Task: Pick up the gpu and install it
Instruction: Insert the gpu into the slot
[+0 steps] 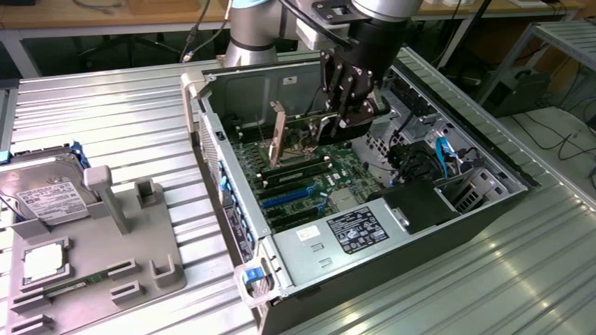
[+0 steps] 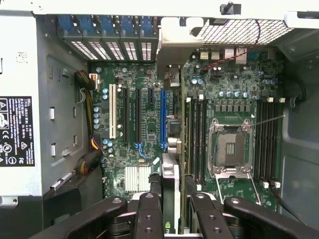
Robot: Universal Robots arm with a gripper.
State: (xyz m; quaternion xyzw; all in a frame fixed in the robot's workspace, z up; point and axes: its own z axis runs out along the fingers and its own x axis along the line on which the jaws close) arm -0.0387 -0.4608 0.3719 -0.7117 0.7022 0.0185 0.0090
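The gpu (image 1: 300,130) gripped inside the computer case (image 1: 256,91)
Gripper (image 1: 347,124) clamped on its edge; card stands edge-down above the motherboard (image 1: 326,181).

A ribbed, silvery metal surface (image 1: 112,112) spreads from 9 o'clock to 5 o'clock, where it catches bright glare. Along 12 o'clock runs a wooden bench (image 1: 139,17). At 2 o'clock stands a metal rack (image 1: 570,35). Below it, near 3 o'clock, loose dark cables (image 1: 557,139) lie on grey floor (image 1: 582,105).
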